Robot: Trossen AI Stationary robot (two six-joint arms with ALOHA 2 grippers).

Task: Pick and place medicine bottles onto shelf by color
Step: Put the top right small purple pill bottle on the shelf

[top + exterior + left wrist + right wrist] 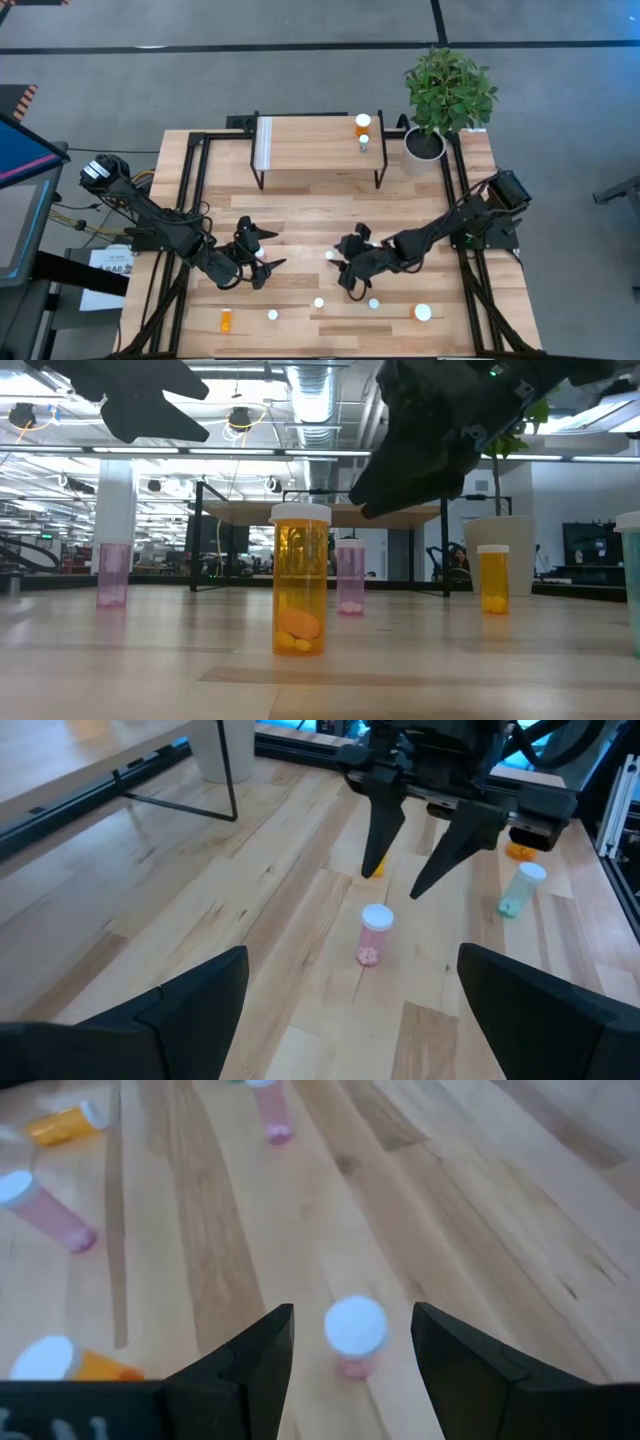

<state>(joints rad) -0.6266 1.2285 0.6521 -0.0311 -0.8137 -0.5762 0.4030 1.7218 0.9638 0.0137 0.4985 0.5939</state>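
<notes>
Hovering open-fingered over a pink bottle (pixel 355 1330) standing on the tabletop (pixel 300 195), the right gripper (pixel 352 1342) leaves its base in view, while the left gripper (pixel 262 262) waits open nearby and the shelf (pixel 310 145) carries two bottles

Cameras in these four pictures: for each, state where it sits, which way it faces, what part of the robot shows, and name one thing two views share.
High view: overhead, facing straight down; both arms, shelf behind.
Low view: tabletop height, facing level across the table; dark arm parts overhead, orange bottle nearest.
Left wrist view: on the left arm, facing the open right gripper; own open fingers below.
Right wrist view: on the right arm, facing down; its fingers flank the pink bottle.
Shared: that pink bottle shows in both wrist views.
</notes>
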